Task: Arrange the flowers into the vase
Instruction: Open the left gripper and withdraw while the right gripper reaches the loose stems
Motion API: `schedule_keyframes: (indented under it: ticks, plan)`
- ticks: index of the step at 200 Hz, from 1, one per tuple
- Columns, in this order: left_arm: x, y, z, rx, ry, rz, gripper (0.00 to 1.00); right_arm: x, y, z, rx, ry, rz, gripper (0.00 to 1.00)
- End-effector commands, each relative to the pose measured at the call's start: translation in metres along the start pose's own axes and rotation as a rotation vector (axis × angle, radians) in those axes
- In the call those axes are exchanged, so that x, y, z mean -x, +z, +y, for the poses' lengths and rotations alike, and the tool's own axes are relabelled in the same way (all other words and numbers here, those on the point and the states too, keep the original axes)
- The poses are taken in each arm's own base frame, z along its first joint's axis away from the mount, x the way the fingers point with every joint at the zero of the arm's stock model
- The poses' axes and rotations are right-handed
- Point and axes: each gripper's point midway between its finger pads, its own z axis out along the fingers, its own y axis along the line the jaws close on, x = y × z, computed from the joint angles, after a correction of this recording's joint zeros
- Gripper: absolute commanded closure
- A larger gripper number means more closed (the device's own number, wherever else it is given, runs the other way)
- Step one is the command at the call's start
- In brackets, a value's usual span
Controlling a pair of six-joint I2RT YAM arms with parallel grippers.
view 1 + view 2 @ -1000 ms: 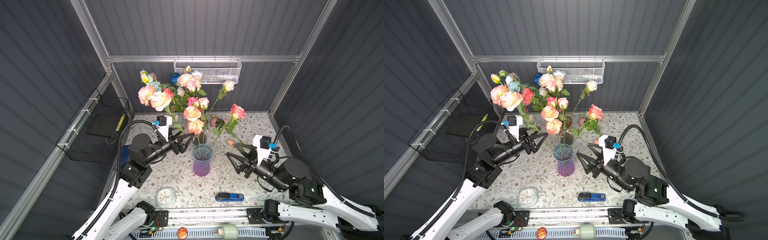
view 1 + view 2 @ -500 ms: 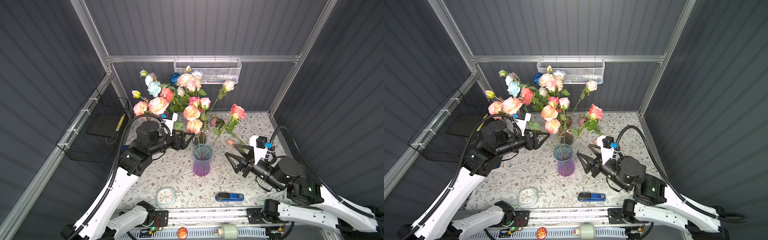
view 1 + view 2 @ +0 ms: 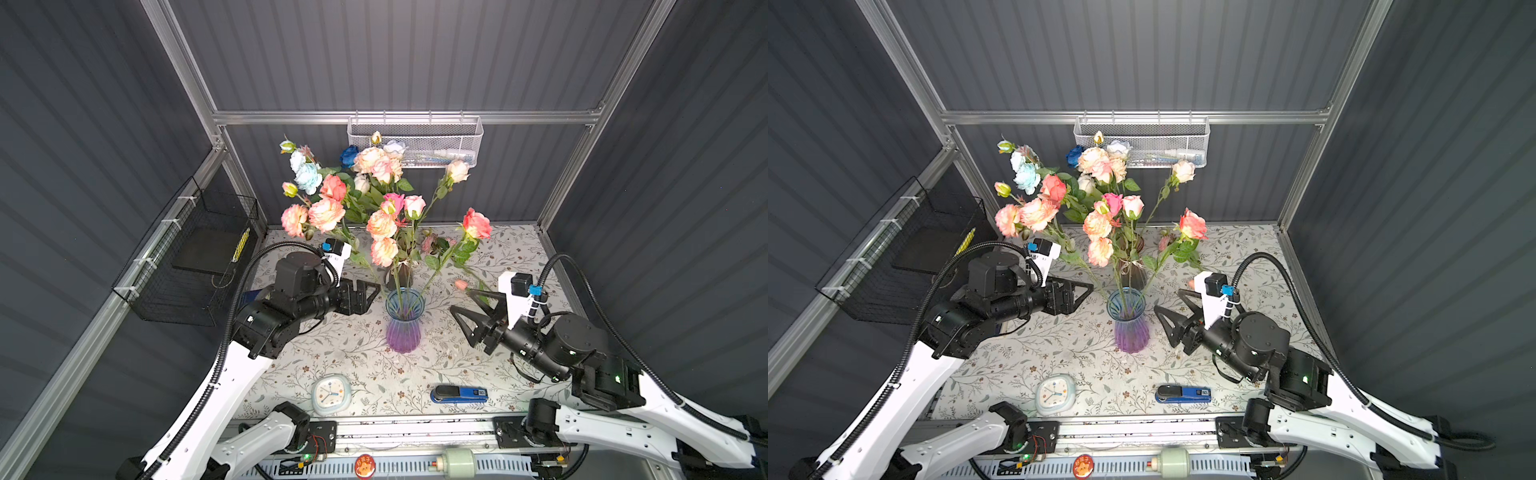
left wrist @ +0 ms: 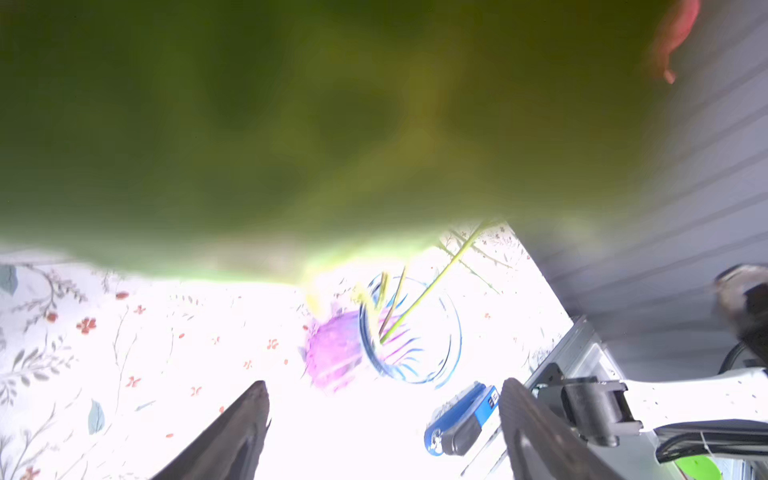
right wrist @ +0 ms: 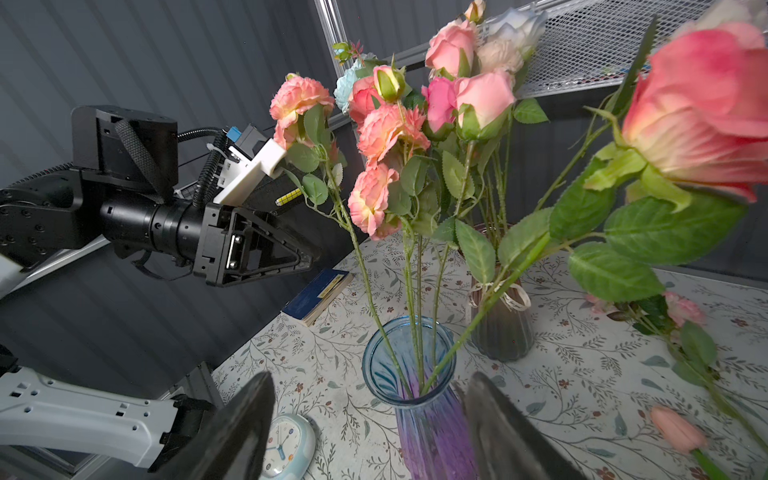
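- flowers: peach, pink, white and pale blue blooms on long, leafy green stems. Several stand in the vase at mid-table, their heads fanned high above it.
- vase: ribbed glass, blue at the rim and purple at the base, upright.
- Right wrist view, side-on: the stems enter the vase mouth separately. A second vase, dark and tied with twine, stands just behind and holds more blooms. A blue book lies below the left arm.
- Left wrist view: mostly green blur close to the lens. Below it the vase mouth shows from above, with stems inside.
- Both top views: a clock and a blue stapler lie near the front edge.
- left gripper: jaws apart and empty, close beside the stems, not touching.
- right gripper: jaws spread, holding nothing, near the vase but apart from it.
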Motion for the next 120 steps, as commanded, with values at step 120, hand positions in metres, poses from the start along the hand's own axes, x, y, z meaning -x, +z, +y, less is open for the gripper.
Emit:
schedule_keyframes:
  ticks: [120]
  plan:
    - [-0.016, -0.068, -0.01, -0.125, -0.021, -0.35, 0.0, -0.16, 0.016, -0.097, -0.258, 0.258, 0.359, 0.3]
